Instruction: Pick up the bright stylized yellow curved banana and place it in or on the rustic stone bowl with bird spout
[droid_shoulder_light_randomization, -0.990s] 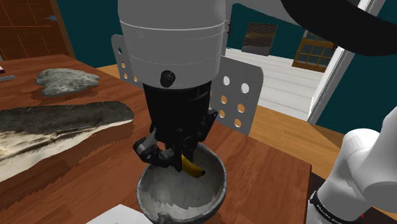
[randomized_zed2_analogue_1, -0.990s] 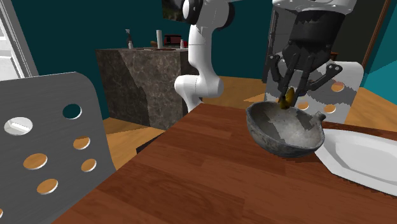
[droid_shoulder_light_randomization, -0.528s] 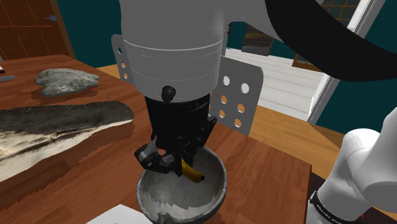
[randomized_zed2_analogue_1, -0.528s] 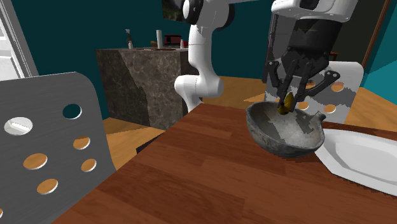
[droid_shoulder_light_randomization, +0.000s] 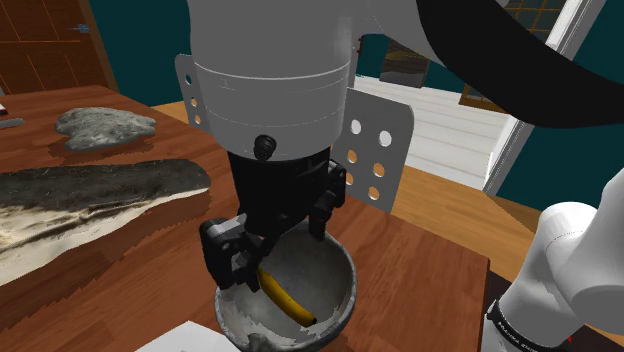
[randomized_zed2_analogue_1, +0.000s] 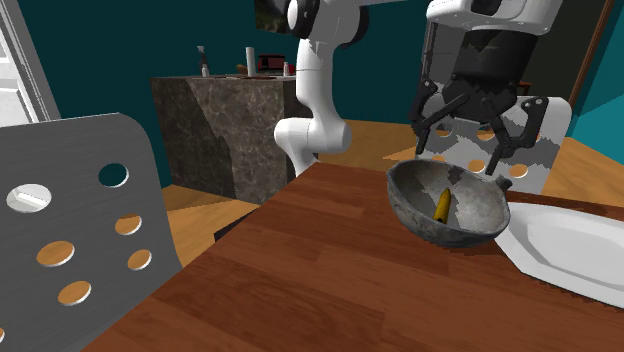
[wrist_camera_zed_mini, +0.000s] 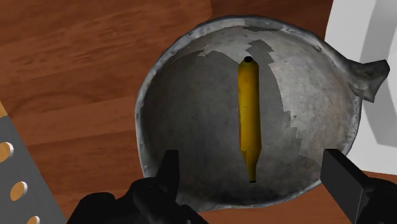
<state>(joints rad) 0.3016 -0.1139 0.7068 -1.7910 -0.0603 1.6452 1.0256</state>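
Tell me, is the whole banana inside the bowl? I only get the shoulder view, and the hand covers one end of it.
Observer: Yes. In the wrist view the banana lies end to end inside the bowl.
Operator: Is the hand pinching it?
Observer: No. The hand is open, its fingers wide apart, neither touching the banana.
Operator: What's the white corner by the bowl?
Observer: A white plate, lying beside the bowl's spout.
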